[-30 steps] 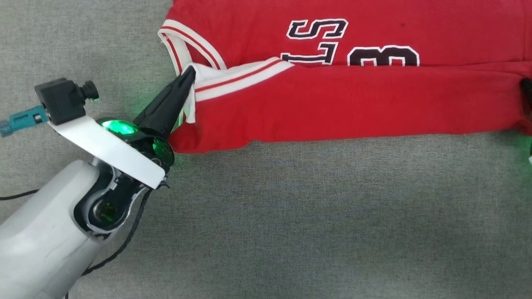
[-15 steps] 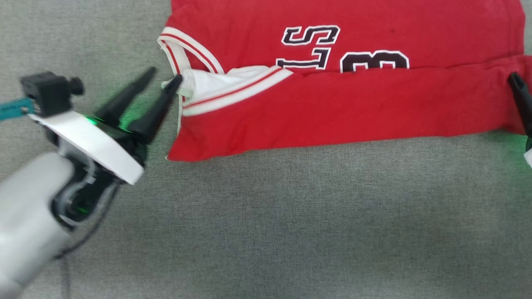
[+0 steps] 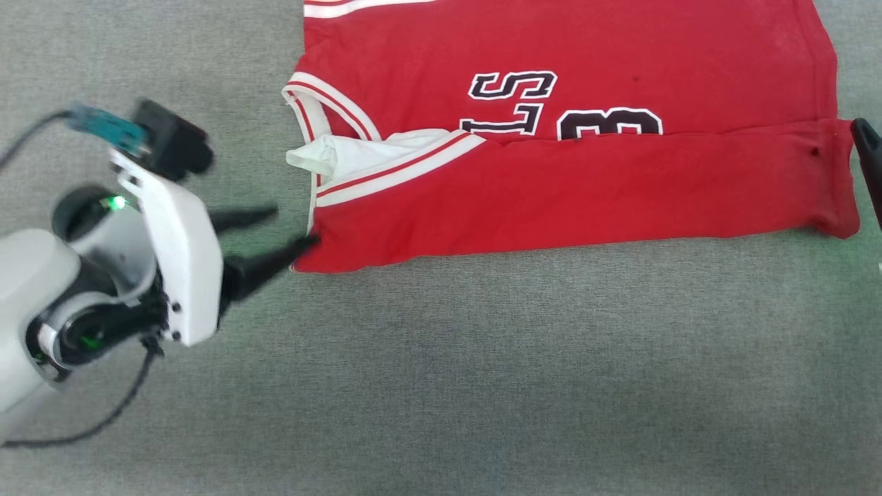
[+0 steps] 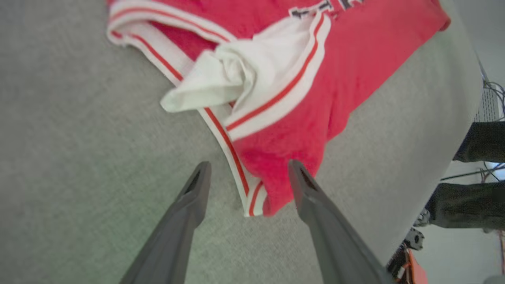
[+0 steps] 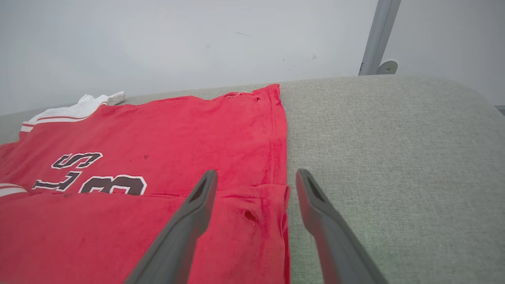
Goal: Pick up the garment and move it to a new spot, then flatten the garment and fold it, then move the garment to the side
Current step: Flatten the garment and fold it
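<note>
Looking down from my head, I see the shirt (image 3: pixel 586 186) lying flat on the far half of the grey fabric surface (image 3: pixel 441 358). Its near edge is folded over into a long red band running left to right. A white sleeve end (image 3: pixel 358 155) with a red stripe lies crumpled at the shirt's left end. My left claw (image 3: pixel 296 226) sits at the shirt's near left corner with its 2 fingers spread and nothing gripped. The nearer tip is at the corner itself, though I cannot tell if it touches. At the right edge, 1 dark finger of my right claw (image 3: pixel 869 148) shows just beside the shirt's right end.

From my left wrist, my left claw (image 4: pixel 248 165) is released. The striped corner of the shirt (image 4: pixel 300 79) lies between the 2 fingers, pinched by neither.

From my right wrist, my right claw (image 5: pixel 256 173) is also spread wide and grasps nothing, above the folded right corner of the shirt (image 5: pixel 158 130). Beyond stand a grey pole (image 5: pixel 378 35) and a pale wall (image 5: pixel 158 39).
</note>
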You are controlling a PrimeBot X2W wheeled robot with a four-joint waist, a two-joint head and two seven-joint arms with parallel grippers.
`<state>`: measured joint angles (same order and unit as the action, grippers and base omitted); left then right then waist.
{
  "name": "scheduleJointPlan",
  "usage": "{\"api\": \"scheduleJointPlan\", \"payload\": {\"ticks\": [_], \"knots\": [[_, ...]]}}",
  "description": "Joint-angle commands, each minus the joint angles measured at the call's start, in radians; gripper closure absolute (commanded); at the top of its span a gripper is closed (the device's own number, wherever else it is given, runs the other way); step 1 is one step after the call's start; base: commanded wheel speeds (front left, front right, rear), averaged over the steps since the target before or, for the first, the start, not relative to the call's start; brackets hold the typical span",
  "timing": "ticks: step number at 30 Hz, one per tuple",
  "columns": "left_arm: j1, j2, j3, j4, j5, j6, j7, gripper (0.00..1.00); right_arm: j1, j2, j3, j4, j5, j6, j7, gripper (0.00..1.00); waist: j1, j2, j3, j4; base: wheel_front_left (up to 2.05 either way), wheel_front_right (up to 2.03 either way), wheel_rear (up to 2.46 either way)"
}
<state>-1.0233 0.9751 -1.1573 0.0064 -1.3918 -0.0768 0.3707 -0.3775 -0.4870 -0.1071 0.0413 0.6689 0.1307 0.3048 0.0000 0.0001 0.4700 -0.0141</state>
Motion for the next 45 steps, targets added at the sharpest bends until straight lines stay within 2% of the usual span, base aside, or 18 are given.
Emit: {"api": "scheduleJointPlan", "payload": {"ticks": [1, 5, 11, 12, 13, 14, 15, 17, 23, 32, 37, 40, 41, 43, 44, 45], "knots": [[-0.016, 0.001, -0.006, -0.004, -0.017, 0.008, 0.022, 0.00, 0.011, 0.004, 0.000, -0.003, 0.002, 0.000, 0.002, 0.00, 0.0000, -0.0001, 0.003, -0.005, 0.00, 0.00, 0.00], [-0.018, -0.007, -0.029, 0.016, -0.066, 0.028, 0.119, 0.00, 0.001, 0.010, 0.006, -0.012, 0.007, 0.000, 0.004, 0.00, 0.0000, -0.0001, 0.023, -0.028, 0.00, 0.00, 0.00], [-0.008, -0.062, -0.046, 0.112, -0.123, 0.019, 0.186, 0.00, -0.014, 0.016, 0.001, -0.017, 0.010, 0.000, -0.002, 0.00, 0.0000, -0.0001, 0.053, -0.062, 0.00, 0.00, 0.00], [-0.004, -0.071, -0.049, 0.123, -0.140, 0.016, 0.199, 0.04, -0.015, 0.018, 0.002, -0.018, 0.010, 0.000, -0.002, 0.00, 0.0000, -0.0001, 0.056, -0.068, 0.00, 0.00, 0.00], [-0.001, -0.082, -0.051, 0.136, -0.152, 0.012, 0.209, 0.15, -0.015, 0.018, 0.003, -0.018, 0.010, 0.000, -0.002, 0.00, 0.0000, -0.0001, 0.059, -0.073, 0.00, 0.00, 0.00], [0.001, -0.090, -0.054, 0.146, -0.158, 0.009, 0.220, 0.51, -0.016, 0.018, 0.005, -0.017, 0.010, 0.000, -0.002, 0.00, 0.0000, -0.0001, 0.062, -0.078, 0.00, 0.00, 0.00], [0.004, -0.094, -0.060, 0.153, -0.160, 0.002, 0.230, 0.63, -0.017, 0.018, 0.007, -0.017, 0.011, 0.000, -0.001, 0.00, 0.0000, -0.0001, 0.064, -0.084, 0.00, 0.00, 0.00], [0.012, -0.104, -0.067, 0.165, -0.168, -0.009, 0.242, 1.00, -0.017, 0.015, 0.010, -0.017, 0.010, 0.000, 0.002, 0.00, 0.0000, -0.0001, 0.066, -0.091, 0.00, 0.00, 0.00], [0.021, -0.108, -0.056, 0.174, -0.183, -0.032, 0.236, 1.00, 0.000, -0.027, 0.042, -0.021, 0.001, 0.000, 0.059, 0.00, 0.0000, -0.0001, 0.061, -0.095, 0.00, 0.00, 0.00], [0.003, -0.120, -0.045, 0.158, -0.160, -0.044, 0.211, 1.00, -0.019, -0.167, 0.146, -0.052, 0.028, 0.000, 0.335, 0.00, 0.0000, -0.0001, 0.061, -0.077, 0.00, 0.00, 0.00], [-0.009, -0.137, -0.038, 0.152, -0.150, -0.046, 0.196, 1.00, -0.068, -0.197, 0.193, -0.024, 0.069, 0.000, 0.493, 0.00, 0.0000, -0.0001, 0.074, -0.059, 0.00, 0.00, 0.00], [-0.013, -0.147, -0.036, 0.153, -0.144, -0.048, 0.188, 1.00, -0.087, -0.200, 0.209, -0.010, 0.080, 0.000, 0.535, 0.00, 0.0000, -0.0001, 0.081, -0.049, 0.00, 0.00, 0.00], [-0.014, -0.151, -0.034, 0.155, -0.142, -0.048, 0.183, 1.00, -0.092, -0.199, 0.220, -0.003, 0.081, 0.000, 0.547, 0.11, 0.0000, -0.0001, 0.084, -0.044, 0.00, 0.00, 0.00], [-0.014, -0.161, -0.030, 0.159, -0.139, -0.048, 0.168, 1.00, -0.103, -0.196, 0.231, 0.014, 0.088, 0.000, 0.561, 0.91, 0.0000, -0.0001, 0.090, -0.035, 0.00, 0.00, 0.00], [-0.012, -0.163, -0.029, 0.162, -0.137, -0.049, 0.164, 1.00, -0.105, -0.195, 0.239, 0.020, 0.090, 0.000, 0.569, 1.00, 0.0000, -0.0001, 0.091, -0.032, 0.00, 0.00, 0.00], [-0.008, -0.165, -0.029, 0.164, -0.135, -0.049, 0.157, 1.00, -0.105, -0.195, 0.244, 0.026, 0.096, 0.000, 0.574, 1.00, 0.0000, -0.0001, 0.092, -0.029, 0.00, 0.00, 0.00]]}}
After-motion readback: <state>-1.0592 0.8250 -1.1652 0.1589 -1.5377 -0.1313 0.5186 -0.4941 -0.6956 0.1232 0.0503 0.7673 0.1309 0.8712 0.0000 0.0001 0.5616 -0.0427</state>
